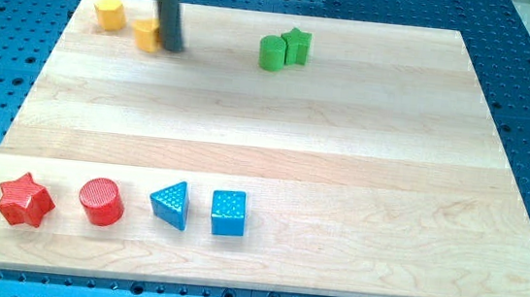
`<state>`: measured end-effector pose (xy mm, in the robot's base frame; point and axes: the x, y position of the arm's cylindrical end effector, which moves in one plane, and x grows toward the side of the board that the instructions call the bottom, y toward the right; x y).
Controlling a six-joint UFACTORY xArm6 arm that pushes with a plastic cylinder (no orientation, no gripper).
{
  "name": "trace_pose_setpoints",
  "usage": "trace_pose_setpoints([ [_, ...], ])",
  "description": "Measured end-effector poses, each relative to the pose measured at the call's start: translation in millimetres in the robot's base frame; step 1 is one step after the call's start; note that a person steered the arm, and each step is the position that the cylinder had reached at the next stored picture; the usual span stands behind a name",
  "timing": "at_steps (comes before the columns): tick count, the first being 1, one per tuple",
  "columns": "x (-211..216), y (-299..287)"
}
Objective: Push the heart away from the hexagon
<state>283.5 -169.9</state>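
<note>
My tip [172, 47], the rod's lower end and the only tool here, sits on the desk [276, 140] near the view's top left. It is a plain rod with nothing to spread or pinch; it presses against the right side of the yellow heart [146, 34], which it partly hides. Just left of the heart, a small gap apart, is the yellow hexagon [109, 14], so the heart lies between the tip and the hexagon. Well to the tip's right, at about the same height in the view, a green cylinder [272, 54] touches a green star [296, 45]. Far below the tip, along the desk's bottom edge, stand a red star [25, 200], red cylinder [101, 201], blue triangle [171, 204] and blue cube [228, 212].
</note>
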Motion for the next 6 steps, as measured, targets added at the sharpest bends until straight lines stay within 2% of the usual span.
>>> trace_pose_setpoints([
  [1, 17.4, -36.3],
  [2, 20.7, -9.2],
  [3, -24.6, 4.7],
  [4, -45.9, -11.5],
  [5, -39.7, -31.8],
  [6, -13.9, -47.4],
])
